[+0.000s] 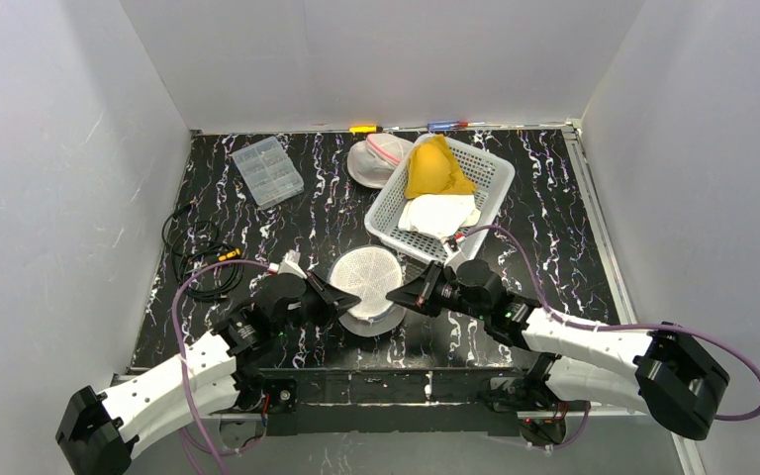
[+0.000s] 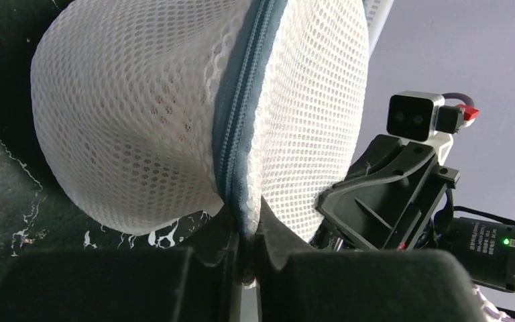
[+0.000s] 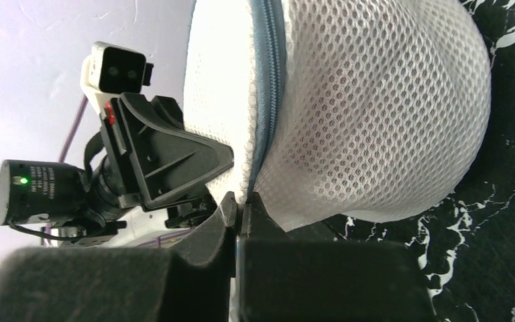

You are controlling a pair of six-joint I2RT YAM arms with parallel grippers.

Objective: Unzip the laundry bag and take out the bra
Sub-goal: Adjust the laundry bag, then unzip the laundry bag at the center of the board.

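1. white mesh laundry bag [image 1: 368,282] sits on the worktop [image 1: 554,218] near the front edge, between both claws; zip [image 2: 241,121] looks closed.
2. left claw [image 2: 245,231] clenched on the zip seam at the bag's rim.
3. right claw [image 3: 239,211] clenched on the same seam, from the opposite side.
4. bra can't be made out through the mesh.

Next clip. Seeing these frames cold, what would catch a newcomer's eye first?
A round white mesh laundry bag with a blue-grey zipper sits at the near centre of the black marbled table, pinched from both sides: the left gripper and the right gripper are each shut on its zipper edge. Behind it to the right, a white plastic basket holds a mustard-yellow cloth and a white cloth.
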